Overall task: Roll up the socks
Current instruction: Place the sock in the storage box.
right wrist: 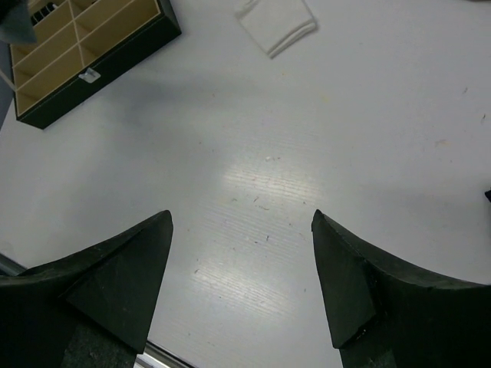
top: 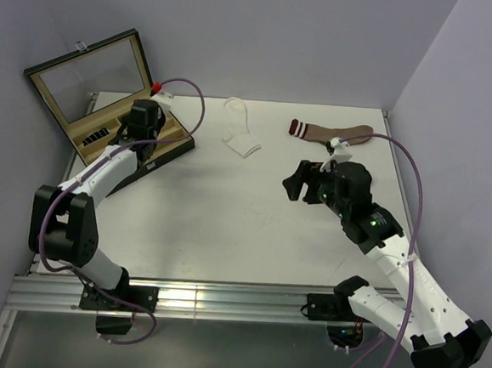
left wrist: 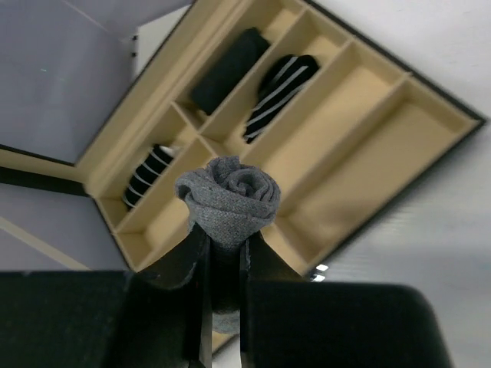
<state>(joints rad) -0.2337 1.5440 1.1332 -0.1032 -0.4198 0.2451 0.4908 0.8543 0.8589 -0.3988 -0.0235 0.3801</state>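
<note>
My left gripper (left wrist: 226, 238) is shut on a dark grey sock (left wrist: 229, 201) wound into a tight roll, held just above the compartments of the wooden box (left wrist: 360, 146). In the top view that gripper (top: 144, 129) hangs over the box's tray. A white sock (top: 240, 132) lies flat at the back middle of the table and shows folded in the right wrist view (right wrist: 276, 23). My right gripper (right wrist: 242, 222) is open over bare table with nothing between its fingers; in the top view it (top: 301, 184) is right of centre.
The box (top: 108, 96) stands at the back left with its glass lid raised. Its compartments hold a black roll (left wrist: 229, 70) and two striped rolls (left wrist: 280, 96). A brown sock with a striped cuff (top: 331, 132) lies at the back right.
</note>
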